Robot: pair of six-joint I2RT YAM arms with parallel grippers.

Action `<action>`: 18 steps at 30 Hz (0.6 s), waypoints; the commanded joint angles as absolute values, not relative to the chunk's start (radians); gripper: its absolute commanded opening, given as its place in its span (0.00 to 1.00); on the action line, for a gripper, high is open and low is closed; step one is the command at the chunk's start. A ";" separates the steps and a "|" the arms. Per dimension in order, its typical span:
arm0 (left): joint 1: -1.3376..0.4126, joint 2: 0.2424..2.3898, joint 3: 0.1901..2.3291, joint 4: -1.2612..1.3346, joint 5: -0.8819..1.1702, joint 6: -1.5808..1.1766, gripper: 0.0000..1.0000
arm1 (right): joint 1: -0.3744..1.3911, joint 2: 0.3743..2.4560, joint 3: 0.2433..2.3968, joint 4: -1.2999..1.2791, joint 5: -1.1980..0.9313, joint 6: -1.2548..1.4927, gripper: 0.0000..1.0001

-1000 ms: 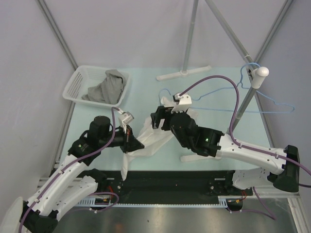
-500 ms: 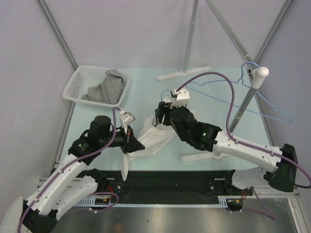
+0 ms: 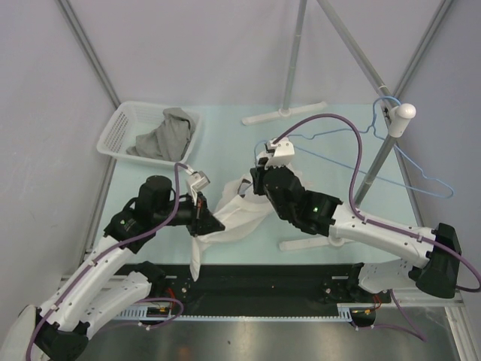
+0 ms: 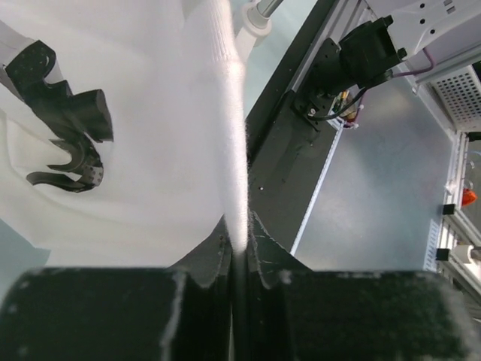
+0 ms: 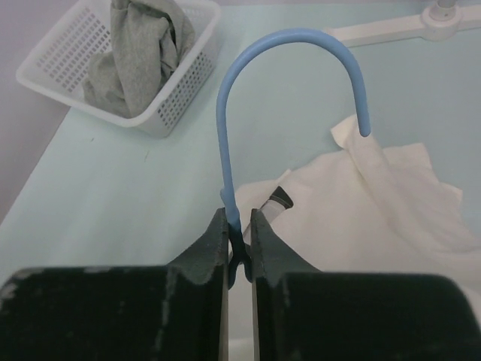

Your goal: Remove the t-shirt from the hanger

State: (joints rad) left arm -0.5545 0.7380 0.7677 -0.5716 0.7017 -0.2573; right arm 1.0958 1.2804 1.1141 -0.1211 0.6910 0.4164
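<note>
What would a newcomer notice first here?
The white t-shirt stretched mid-table between both arms: the left pincer clamps its fabric, the right pincer grips the blue hanger by its hook. Next, the basket with grey cloth at the far left.

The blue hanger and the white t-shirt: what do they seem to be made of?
The hanger looks like plastic-coated wire or solid plastic: thin, smooth, evenly blue, slightly glossy. The t-shirt looks like soft knit cloth, maybe cotton: matte, limp, wrinkled.
</note>
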 commanded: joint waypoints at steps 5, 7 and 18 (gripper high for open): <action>-0.566 0.736 0.811 -0.499 0.600 -0.279 0.57 | 1.109 1.180 1.077 -0.087 0.787 0.472 0.00; -0.566 0.727 0.811 -0.500 0.540 -0.276 0.63 | 1.109 1.157 1.051 -0.091 0.811 0.492 0.00; -0.566 0.693 0.807 -0.546 0.479 -0.293 0.71 | 1.094 1.060 1.002 -0.159 0.882 0.568 0.00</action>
